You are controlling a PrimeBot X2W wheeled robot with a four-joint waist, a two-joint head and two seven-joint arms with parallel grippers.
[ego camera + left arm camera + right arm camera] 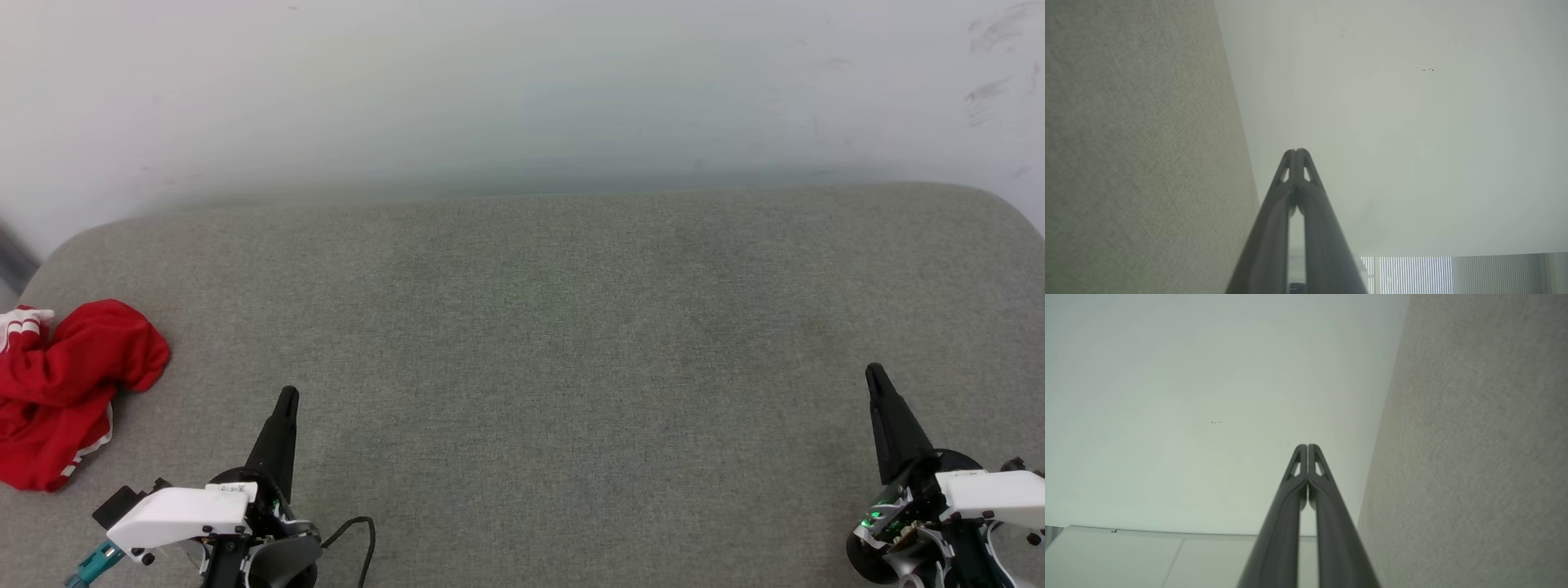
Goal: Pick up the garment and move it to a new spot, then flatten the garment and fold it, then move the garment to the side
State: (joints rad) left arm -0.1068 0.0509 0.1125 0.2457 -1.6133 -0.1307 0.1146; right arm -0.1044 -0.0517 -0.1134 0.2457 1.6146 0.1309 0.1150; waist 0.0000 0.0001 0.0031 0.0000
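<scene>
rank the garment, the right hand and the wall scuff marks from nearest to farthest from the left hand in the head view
From the left hand:
1. garment, crumpled at the far left, nearest.
2. right hand, across at the lower right.
3. wall scuff marks, upper right corner, farthest.

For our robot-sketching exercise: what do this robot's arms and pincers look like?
The left pincer and right pincer have long dark fingers tapering to points, slotted near the tips. A white shell sits behind each. The left wrist carries a looping black cable and a teal plug; the right shows a green light.
</scene>
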